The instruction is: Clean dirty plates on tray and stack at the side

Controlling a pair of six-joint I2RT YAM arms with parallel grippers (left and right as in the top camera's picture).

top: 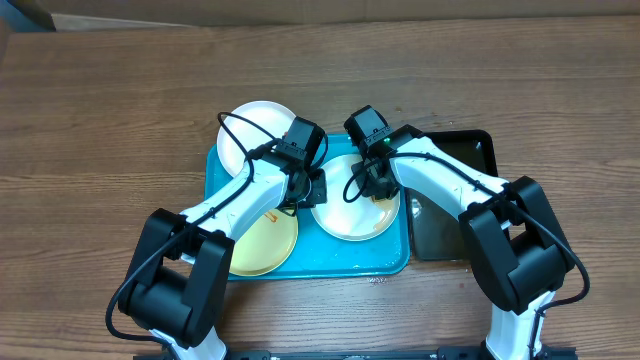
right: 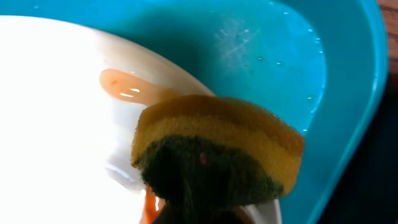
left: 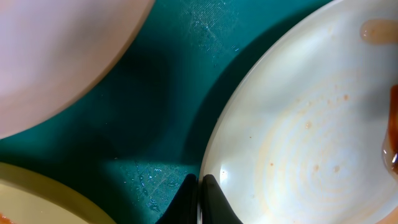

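Observation:
The turquoise tray [top: 380, 262] holds three plates. One white plate [top: 250, 130] is at its far left, and a yellow-green plate [top: 265, 245] is at its near left. Another white plate [top: 345, 215] lies in the middle-right. My left gripper [top: 312, 190] is shut on this plate's left rim; the left wrist view shows the fingers [left: 200, 190] pinching the rim, with faint orange specks on the plate [left: 311, 143]. My right gripper [top: 375, 185] is shut on a yellow-and-green sponge [right: 217, 149] pressed on the same plate [right: 56, 124], next to an orange smear [right: 130, 87].
A smaller black tray [top: 455, 215] lies right of the turquoise tray, partly under my right arm. The wooden table [top: 100, 120] spreads out on all sides. The tray floor [left: 161, 81] between the plates is wet.

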